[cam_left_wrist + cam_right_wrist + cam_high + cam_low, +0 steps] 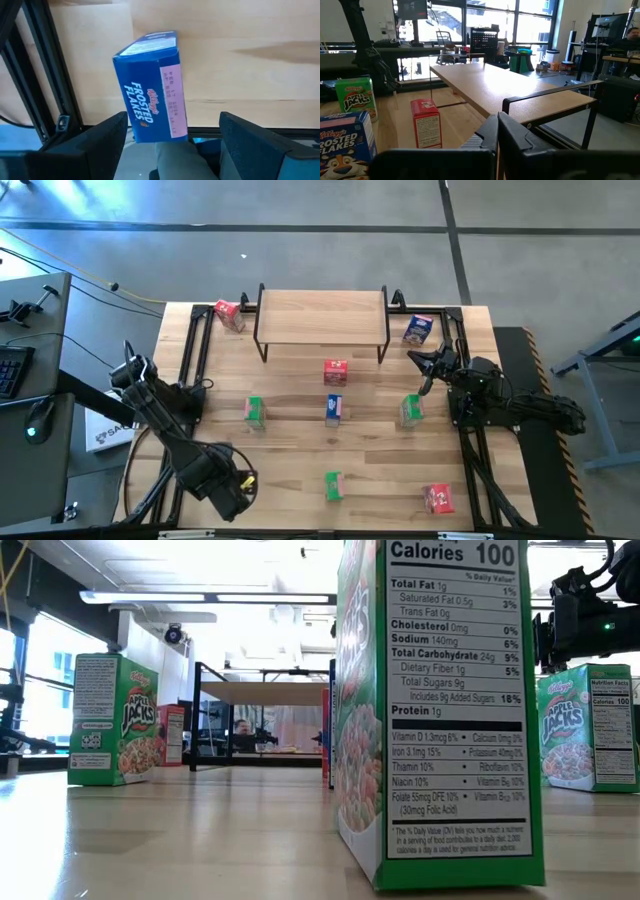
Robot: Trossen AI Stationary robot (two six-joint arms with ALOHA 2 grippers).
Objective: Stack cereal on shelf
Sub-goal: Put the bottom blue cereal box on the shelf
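Left gripper (172,135) spread around blue cardboard Frosted Flakes box (150,85), table's 7 o'clock; next: pinch, lift to bare wooden shelf (322,315) at 12. Right gripper (425,363) pressed together, idle at 3 o'clock.

A smooth grey concrete floor (330,225) crossed by dark seams lies at twelve o'clock. Tall black-framed windows (485,20) let in bright daylight. At nine o'clock stands a grey side desk (30,330) with a black keyboard (10,370).

Two dark jointed arms (160,415) with black cables.
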